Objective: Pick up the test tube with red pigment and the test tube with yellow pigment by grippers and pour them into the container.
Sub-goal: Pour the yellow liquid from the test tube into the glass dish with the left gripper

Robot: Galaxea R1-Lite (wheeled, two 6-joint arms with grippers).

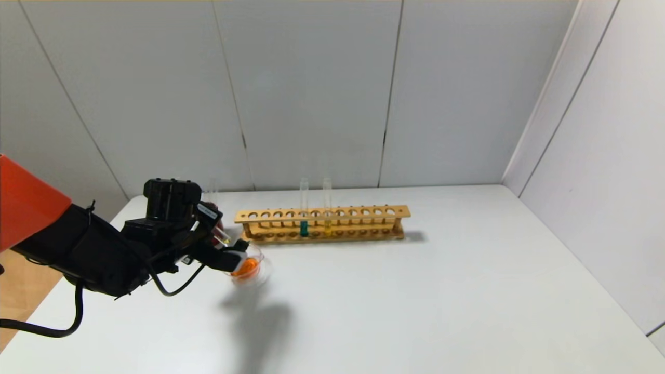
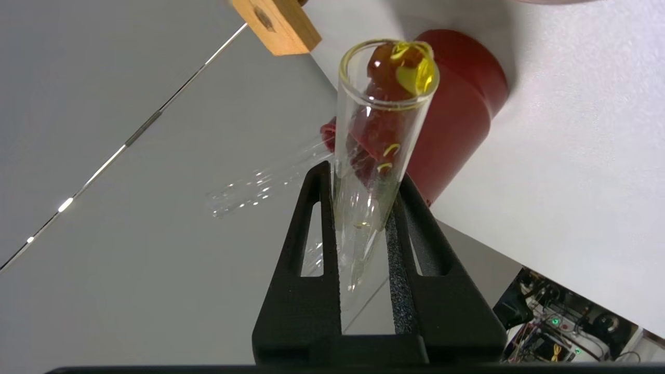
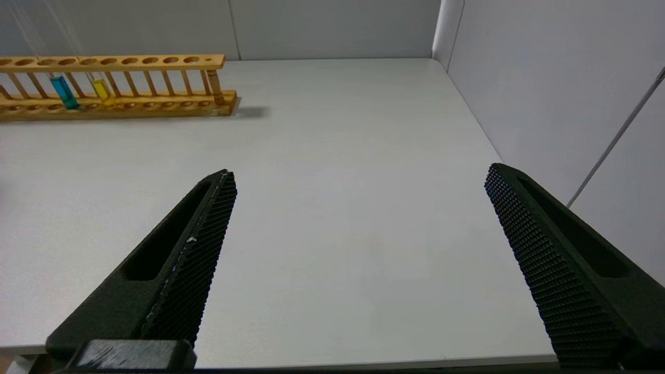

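My left gripper (image 2: 362,174) is shut on a clear test tube (image 2: 384,114) that holds only a few yellow drops near its far end. In the head view this gripper (image 1: 228,250) hovers at the table's left, just beside the container (image 1: 266,270), a small glass dish with orange liquid in it. The held tube (image 1: 222,237) lies tilted. No tube with red pigment in it shows. My right gripper (image 3: 358,176) stands open over bare table with nothing between its fingers.
A dark red cup (image 2: 457,104) stands right behind the held tube, with an empty clear tube (image 2: 260,182) leaning out of it. The wooden rack (image 1: 322,214) at mid-table holds a teal tube (image 1: 304,228) and a yellow tube (image 1: 327,226). Walls close the back and right.
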